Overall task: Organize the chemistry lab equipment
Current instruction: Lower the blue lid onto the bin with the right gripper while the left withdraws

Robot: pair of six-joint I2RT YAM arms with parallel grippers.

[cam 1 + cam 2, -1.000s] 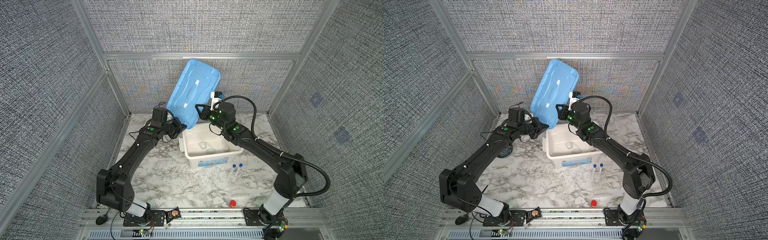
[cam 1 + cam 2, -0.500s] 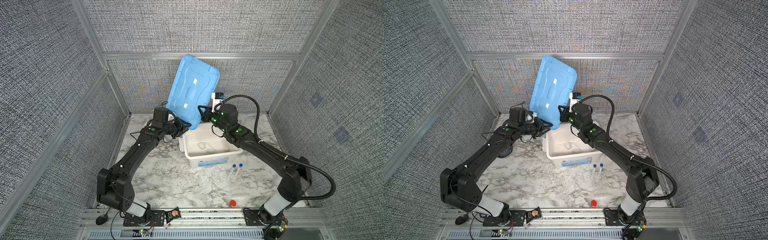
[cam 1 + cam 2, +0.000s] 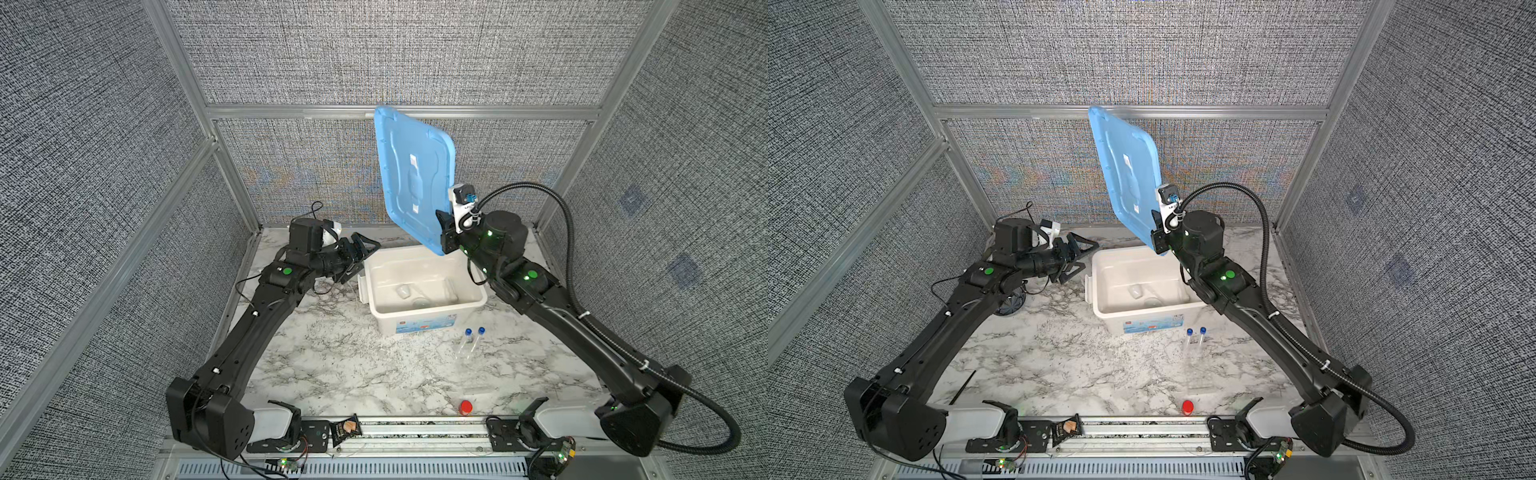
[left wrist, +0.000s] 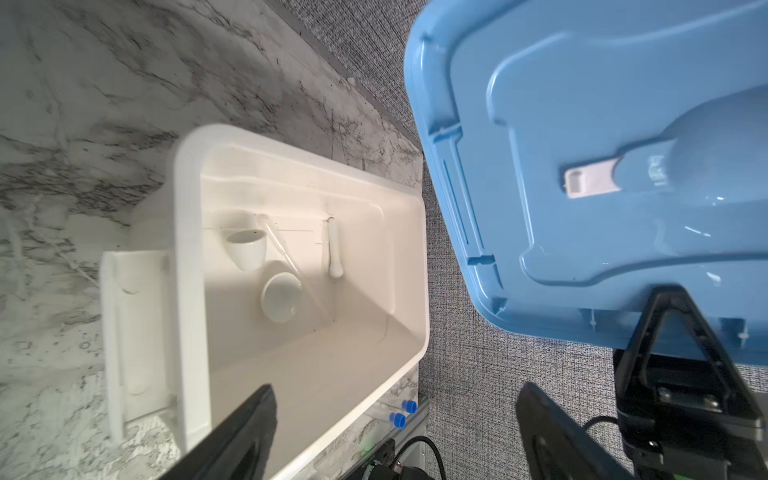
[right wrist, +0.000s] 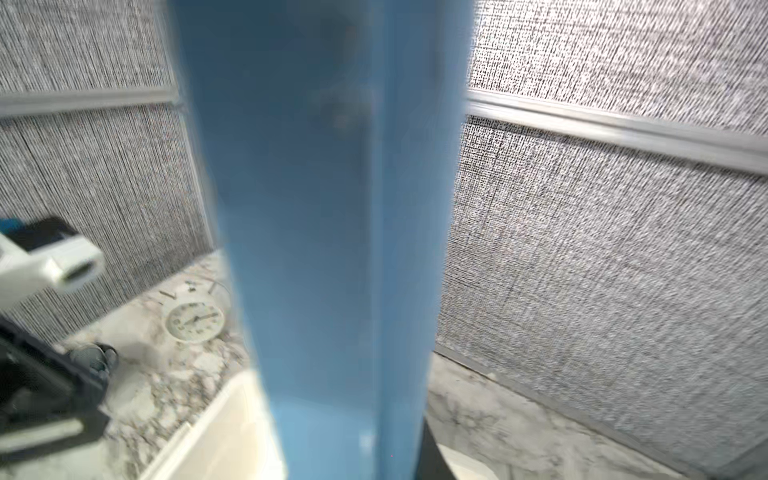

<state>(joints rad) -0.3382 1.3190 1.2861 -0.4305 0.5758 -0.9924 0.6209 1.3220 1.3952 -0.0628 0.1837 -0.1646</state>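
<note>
Lid of blue plastic stood tilted above the white bin, its lower corner pinched in the right gripper. The left gripper gaped wide and empty beside the bin. Two dishes and the pestle lay inside; two tubes lay on the table just in front.

You have the bin at the middle back of the worktop. In it lie two dishes, the pestle just beside them. The lid stands nearly upright above the bin's right rear corner. Before its right front corner two tubes lie side by side. The clock lies to the left of the bin.
</note>
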